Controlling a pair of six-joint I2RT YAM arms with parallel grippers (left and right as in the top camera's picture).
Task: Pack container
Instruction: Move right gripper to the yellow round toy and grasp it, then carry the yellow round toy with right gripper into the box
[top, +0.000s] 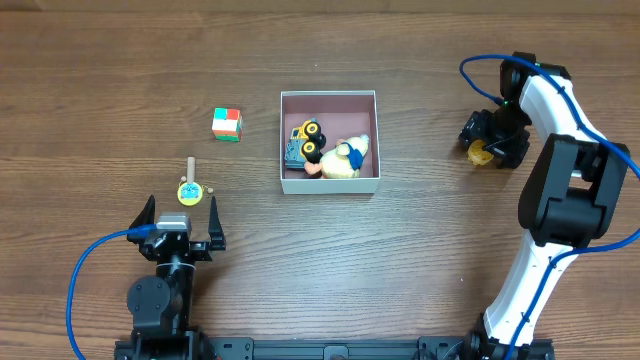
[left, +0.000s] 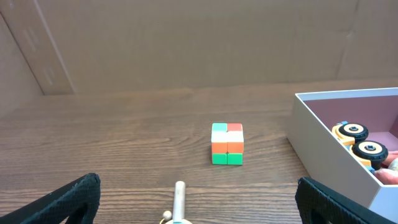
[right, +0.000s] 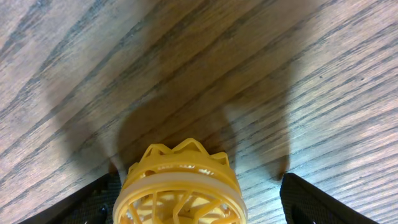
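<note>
The container (top: 329, 186), square with no long axis, sits open-topped mid-table toward the far edge, its walls parallel to the table edges, holding a yellow truck (top: 306, 134) and cream plush (top: 345, 160), well apart from the wide-open left gripper (top: 180, 210) near the near edge and the right gripper (top: 490, 137), spread around a yellow lattice toy (right: 180, 180) toward the right edge.

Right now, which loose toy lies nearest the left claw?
The stick toy with the yellow disc, ahead of the left claw; the coloured cube lies farther.
</note>
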